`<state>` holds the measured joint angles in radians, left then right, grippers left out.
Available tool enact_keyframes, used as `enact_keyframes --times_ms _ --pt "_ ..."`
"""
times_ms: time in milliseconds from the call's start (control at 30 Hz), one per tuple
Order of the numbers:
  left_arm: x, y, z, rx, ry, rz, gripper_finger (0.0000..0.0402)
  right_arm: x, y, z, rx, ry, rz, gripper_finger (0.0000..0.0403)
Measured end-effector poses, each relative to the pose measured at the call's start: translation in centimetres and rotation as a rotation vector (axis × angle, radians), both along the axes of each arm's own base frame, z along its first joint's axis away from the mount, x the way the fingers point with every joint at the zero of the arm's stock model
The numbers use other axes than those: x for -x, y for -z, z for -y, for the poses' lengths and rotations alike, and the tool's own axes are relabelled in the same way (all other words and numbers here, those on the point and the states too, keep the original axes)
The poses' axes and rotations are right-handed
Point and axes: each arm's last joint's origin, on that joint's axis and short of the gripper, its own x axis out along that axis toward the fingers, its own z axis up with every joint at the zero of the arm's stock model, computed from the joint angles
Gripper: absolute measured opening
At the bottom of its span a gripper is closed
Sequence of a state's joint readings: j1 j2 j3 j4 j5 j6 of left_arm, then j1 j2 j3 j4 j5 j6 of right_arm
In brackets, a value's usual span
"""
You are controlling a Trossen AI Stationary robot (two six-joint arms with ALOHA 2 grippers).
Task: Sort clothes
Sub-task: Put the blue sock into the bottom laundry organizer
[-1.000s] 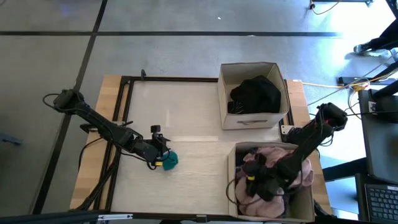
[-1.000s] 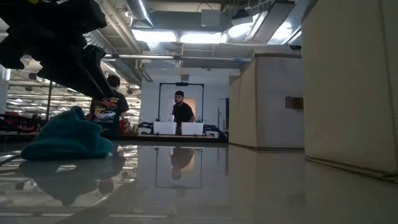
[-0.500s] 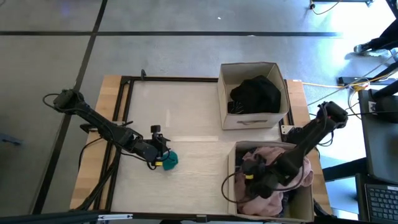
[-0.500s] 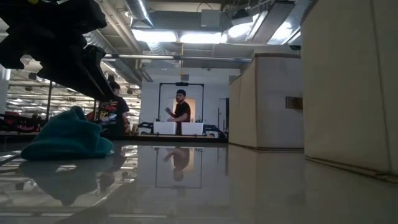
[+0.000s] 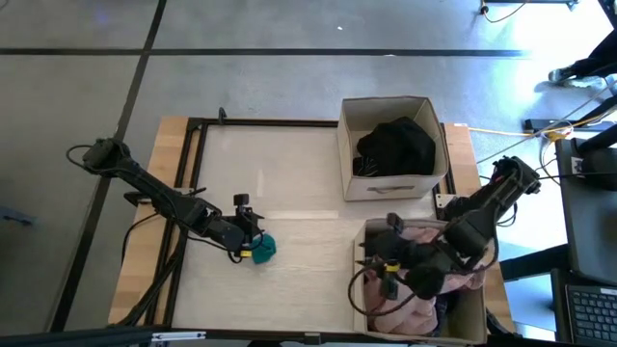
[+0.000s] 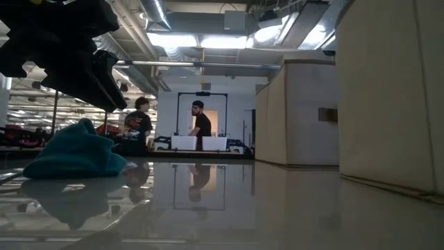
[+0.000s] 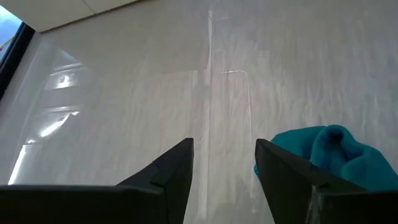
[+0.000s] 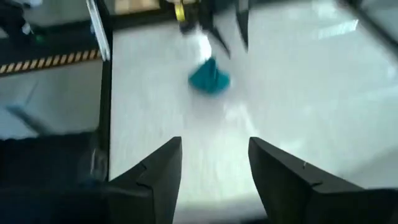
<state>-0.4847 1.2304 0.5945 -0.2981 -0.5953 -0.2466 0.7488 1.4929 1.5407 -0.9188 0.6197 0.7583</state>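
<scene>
table (image 5: 289, 183): pale top, everything below is placed off the small teal piece
near box (image 5: 359, 289): beige cardboard, well off to the right of the teal piece, stuffed with the large pink garment (image 5: 463, 280)
far box (image 5: 386, 189): farther back on that same right side, black garment (image 5: 397, 145) piled inside
right gripper (image 5: 382, 265): up over the near box's teal-facing edge, fingers (image 8: 155, 177) apart with nothing between them, so not gripping anything; teal piece shows well ahead of it
left gripper (image 5: 253, 241): parked right by the teal piece, just on its left, jaws wide and empty; the cloth sits beside one finger (image 7: 292, 174), not in the gap
small teal piece (image 5: 263, 249): crumpled little heap lying on the table, front-left area, loose
people (image 6: 201, 125): two standing way back in the room behind the table
</scene>
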Motion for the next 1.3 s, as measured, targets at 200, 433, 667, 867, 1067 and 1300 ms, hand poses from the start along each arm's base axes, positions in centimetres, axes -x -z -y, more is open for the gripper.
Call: enact_keyframes --times_ms 200,433,667,867,1067,1300 --pt "0.2 0.1 0.1 -0.007 0.002 -0.021 0.0164 -3.7 0.7 1.4 0.125 -0.051 0.076 0.0186" --pt "1.6 -0.2 0.4 0.013 0.005 -0.047 0.0164 -9.1 2.4 3.6 0.205 -0.085 0.116 0.0186" --pt "3.8 -0.9 0.5 0.066 -0.020 -0.085 0.0164 -14.3 5.6 5.5 0.172 -0.171 0.137 0.0186" --pt "4.7 -0.6 1.3 0.119 -0.016 -0.117 0.0164 -18.2 9.8 7.5 0.164 -0.144 0.114 0.0186" --pt "5.3 1.1 1.5 0.146 0.005 -0.101 0.0164 -21.2 14.1 9.2 0.130 -0.139 0.100 0.0186" --pt "5.4 3.4 1.5 0.245 0.040 0.003 0.0164 -23.6 18.4 9.7 0.011 -0.169 0.142 0.0186"
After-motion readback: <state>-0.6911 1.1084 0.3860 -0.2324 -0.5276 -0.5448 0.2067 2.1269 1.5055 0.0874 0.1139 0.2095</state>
